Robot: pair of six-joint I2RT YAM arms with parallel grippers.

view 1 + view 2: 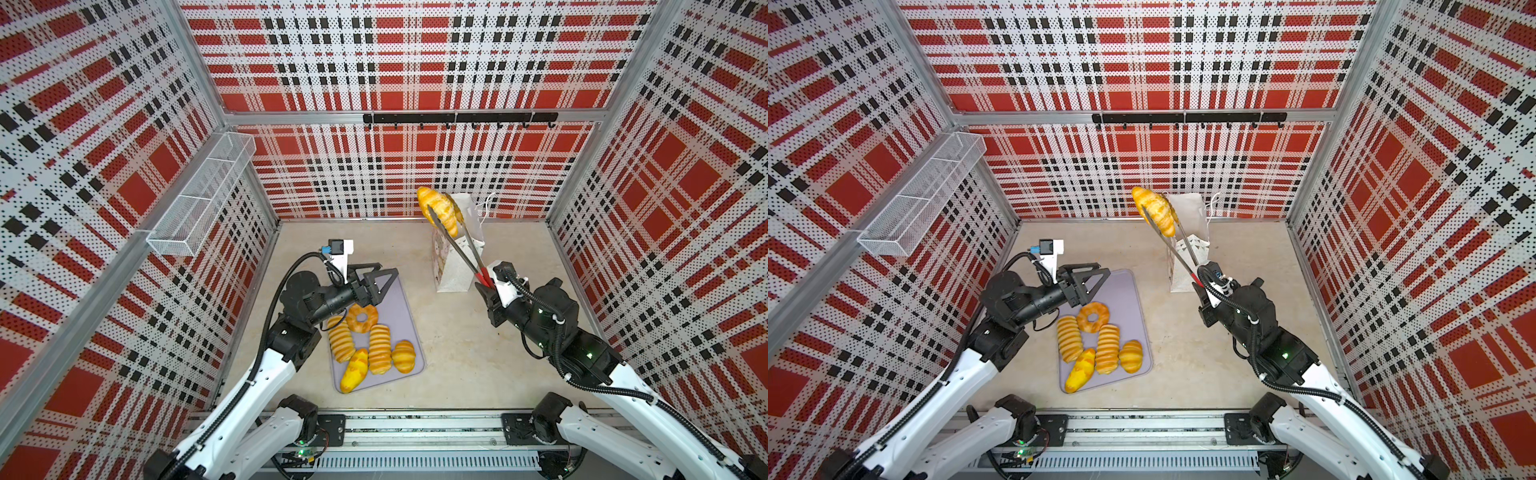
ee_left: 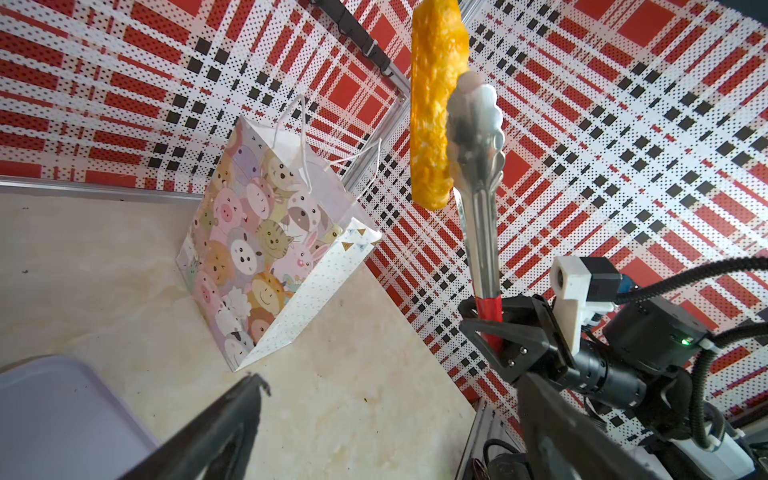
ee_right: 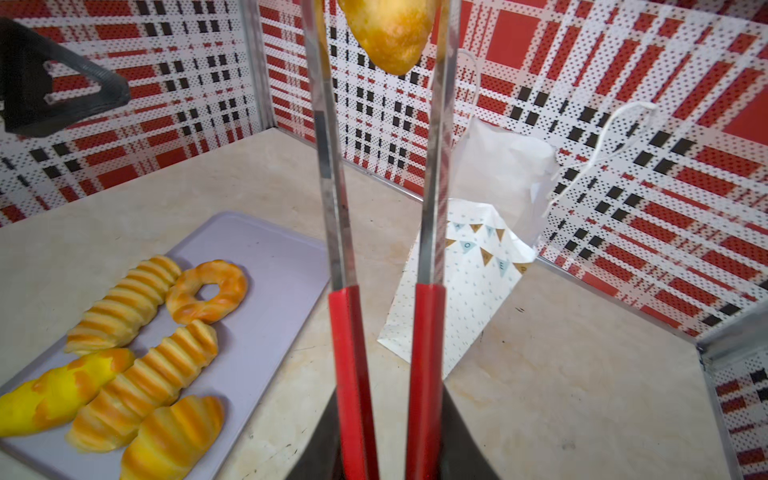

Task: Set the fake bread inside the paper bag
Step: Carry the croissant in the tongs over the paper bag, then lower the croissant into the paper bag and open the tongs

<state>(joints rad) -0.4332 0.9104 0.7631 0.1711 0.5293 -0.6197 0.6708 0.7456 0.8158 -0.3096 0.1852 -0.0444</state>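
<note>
A golden fake bread (image 1: 438,210) (image 3: 390,33) hangs clamped in the tips of red-handled metal tongs (image 1: 465,253) (image 3: 345,187), higher than the open top of the upright white paper bag (image 1: 453,278) (image 3: 469,282). In the left wrist view the bread (image 2: 434,104) sits higher than the bag (image 2: 266,249) and off to its side. My right gripper (image 1: 486,286) (image 3: 388,415) is shut on the tongs' red handles. Several more breads, among them a ring doughnut (image 1: 362,318), lie on the lavender tray (image 1: 399,303). My left gripper (image 1: 388,268) (image 2: 390,386) hovers open and empty over the tray's far end.
A white wire-mesh basket (image 1: 199,199) hangs on the left wall and a black hook rail (image 1: 457,118) runs along the back wall. Plaid walls close in the beige tabletop on three sides. The bag stands near the back wall, to the right of the tray.
</note>
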